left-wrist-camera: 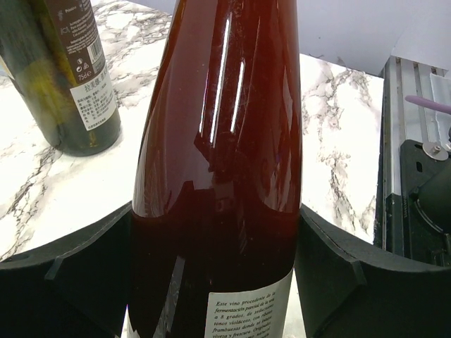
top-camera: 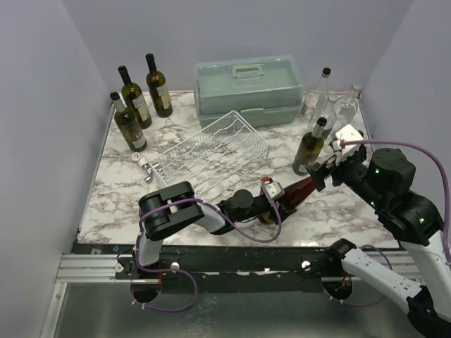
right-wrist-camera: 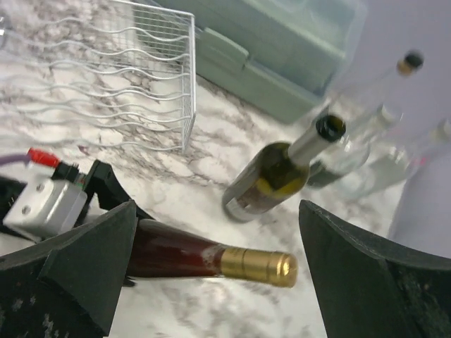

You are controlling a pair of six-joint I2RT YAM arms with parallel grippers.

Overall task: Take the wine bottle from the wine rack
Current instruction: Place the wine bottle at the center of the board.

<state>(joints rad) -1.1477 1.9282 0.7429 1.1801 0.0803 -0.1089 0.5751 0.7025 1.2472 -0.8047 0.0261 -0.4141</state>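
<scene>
- Your left gripper (top-camera: 276, 198) is clamped on the wine bottle (top-camera: 299, 189). In the left wrist view both black fingers (left-wrist-camera: 77, 274) press the dark red glass, one on each side, around the top of its white label (left-wrist-camera: 246, 313).
- That claw is only partly closed, held as wide as the bottle's body.
- The wine bottle is off the wine rack (top-camera: 211, 151). It is held tilted, neck up, near the front edge of the marble table (top-camera: 338, 211), in front of the rack's near right corner and apart from it.
- Its gold cap (right-wrist-camera: 257, 266) points to your right, toward the right arm. You cannot tell from these views whether the glass rests on the tabletop or hangs just above it.
- Your right gripper (top-camera: 323, 174) is spread wide and has hold of nothing. In the right wrist view the bottle's capped neck lies in the gap between its two fingers, clear of both.
- An upright green bottle (top-camera: 310, 146) stands just behind the right gripper, near the held bottle's neck.
- The wine rack sits mid-table, turned at an angle, its wavy white wires plain to see.
- A grey-green case (top-camera: 250, 88) with a handle stands close behind the rack.
- Three dark green bottles (top-camera: 134, 98) stand upright at the back left.
- Clear bottles (top-camera: 345, 105) stand in the back right corner.
</scene>
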